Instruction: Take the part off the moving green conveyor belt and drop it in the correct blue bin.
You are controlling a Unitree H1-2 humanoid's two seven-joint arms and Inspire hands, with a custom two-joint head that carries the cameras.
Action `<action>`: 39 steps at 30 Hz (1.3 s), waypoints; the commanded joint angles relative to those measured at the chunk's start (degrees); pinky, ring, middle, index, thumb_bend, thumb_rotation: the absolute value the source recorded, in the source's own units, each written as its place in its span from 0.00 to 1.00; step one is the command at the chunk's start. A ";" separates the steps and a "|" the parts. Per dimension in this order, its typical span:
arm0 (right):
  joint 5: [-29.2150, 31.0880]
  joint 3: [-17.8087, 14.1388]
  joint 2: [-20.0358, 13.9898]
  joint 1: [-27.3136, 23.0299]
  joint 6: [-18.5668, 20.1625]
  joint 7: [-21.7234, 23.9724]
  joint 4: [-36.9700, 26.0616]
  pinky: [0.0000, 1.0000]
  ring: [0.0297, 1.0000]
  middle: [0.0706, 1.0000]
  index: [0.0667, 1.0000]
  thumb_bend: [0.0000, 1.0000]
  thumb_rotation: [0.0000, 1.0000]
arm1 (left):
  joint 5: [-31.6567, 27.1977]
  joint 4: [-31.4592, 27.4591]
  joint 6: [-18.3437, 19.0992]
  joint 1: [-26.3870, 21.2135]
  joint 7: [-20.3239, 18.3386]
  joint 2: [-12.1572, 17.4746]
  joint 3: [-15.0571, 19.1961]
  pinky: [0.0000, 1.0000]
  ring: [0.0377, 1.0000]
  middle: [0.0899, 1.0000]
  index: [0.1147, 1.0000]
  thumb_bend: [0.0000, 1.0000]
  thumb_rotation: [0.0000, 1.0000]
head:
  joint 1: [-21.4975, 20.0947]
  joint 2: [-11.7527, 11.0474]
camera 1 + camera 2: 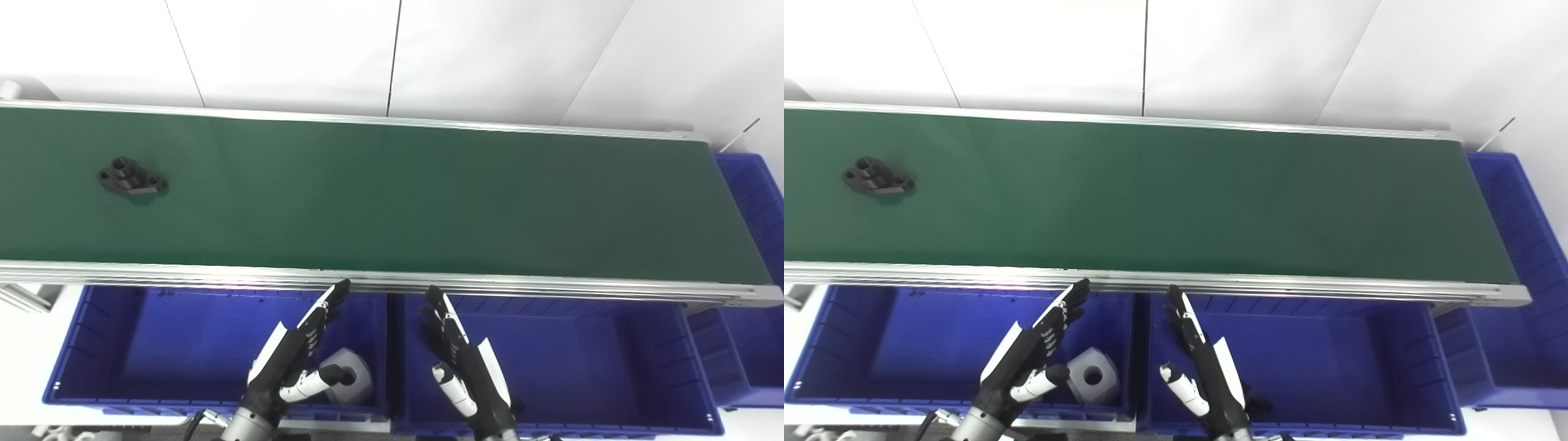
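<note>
One black part [131,178], a flat lobed piece with round holes and a raised boss, lay far left on your matte green conveyor belt [429,196]. Your left hand [293,357] and right hand [463,365] both hovered spread and empty over the two near blue bins [92,343], [612,343]. A white block [1093,375] with a round bore, possibly plastic, sat in the left bin.

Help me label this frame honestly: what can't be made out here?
- Black part: fine shape too small, both views.
- White part in the left bin: partly hidden by the left hand in the left eye view.
- Dark object behind the right hand: mostly hidden.
- Far-right bin: cut off by the frame edge.
</note>
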 commanded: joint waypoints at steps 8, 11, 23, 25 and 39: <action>2.15 -2.32 -0.82 -0.88 -1.53 -0.67 -1.49 0.90 0.92 0.96 1.00 0.82 1.00 | -0.01 0.95 -4.14 -0.89 -0.16 -1.35 -0.05 0.97 0.98 0.97 0.94 0.96 0.76 | 0.41 -1.06; 1.81 -2.44 -0.88 -1.07 -1.53 -0.93 -1.19 0.90 0.92 0.96 1.00 0.82 1.00 | -0.13 1.23 -4.46 -1.00 -0.15 -1.40 0.06 0.97 0.98 0.97 0.95 0.96 0.76 | 0.36 -1.34; 1.34 -1.69 -1.30 -1.30 -1.53 -1.41 -0.64 0.89 0.92 0.96 1.00 0.82 1.00 | 0.04 1.99 -5.16 -1.18 -0.12 -1.39 0.19 0.97 0.98 0.97 0.95 0.96 0.76 | 0.83 -1.07; 1.31 -1.40 -1.32 -1.37 -1.53 -1.59 -0.39 0.89 0.92 0.96 1.00 0.82 1.00 | 0.07 2.15 -5.18 -1.21 -0.11 -1.44 0.15 0.97 0.99 0.97 0.95 0.95 0.76 | 0.92 -1.16; 2.71 0.38 -2.70 -2.50 -1.53 -1.45 3.28 0.90 0.92 0.96 0.99 0.83 1.00 | 2.67 5.16 -5.51 -1.59 1.78 -2.75 -0.39 0.95 0.97 0.96 0.93 0.94 0.84 | 3.93 -7.07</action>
